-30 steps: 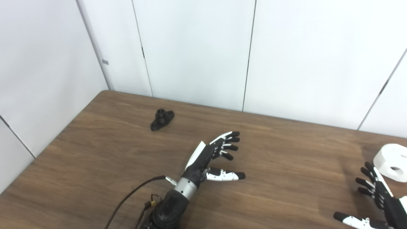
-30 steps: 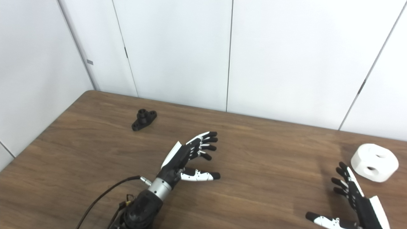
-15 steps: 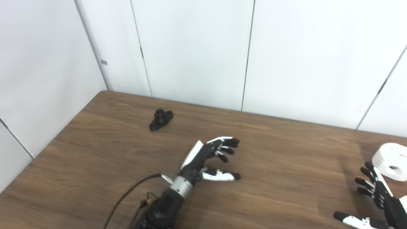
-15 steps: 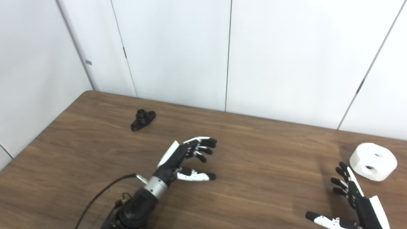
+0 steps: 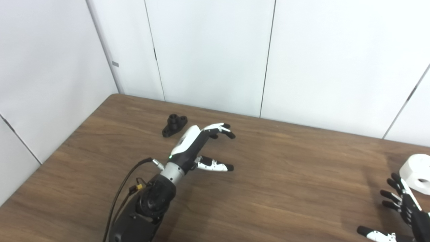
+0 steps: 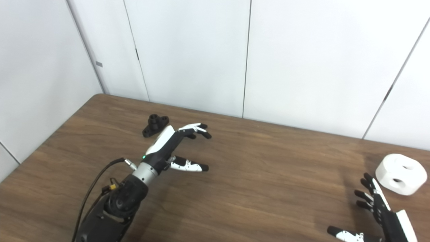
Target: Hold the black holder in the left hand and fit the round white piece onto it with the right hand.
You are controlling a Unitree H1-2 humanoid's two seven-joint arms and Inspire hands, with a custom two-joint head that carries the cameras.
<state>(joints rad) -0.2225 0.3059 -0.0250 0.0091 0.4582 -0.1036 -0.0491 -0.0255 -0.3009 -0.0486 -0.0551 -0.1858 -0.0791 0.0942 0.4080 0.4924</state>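
**Tabletop stock, near edge to far edge: nothing grasped**

- Right hand (image 6: 379, 215), near right corner: fingers apart, empty.
- Round white piece (image 6: 400, 174), right edge, just beyond that hand, untouched.
- Left hand (image 5: 196, 148), mid-tabletop (image 5: 285, 174): fingers spread, empty.
- Black holder (image 5: 174, 125), far left, just beside the left hand's back.

Risk: the holder lies behind the knuckles; a sideways sweep could knock it off. No other items; no obstruction.

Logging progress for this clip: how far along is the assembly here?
Nothing is done yet. The black holder lies on the table, unheld; the left hand is open beside it, apparently reaching. The round white piece sits untouched near the open right hand. Left: grasp both and fit them.
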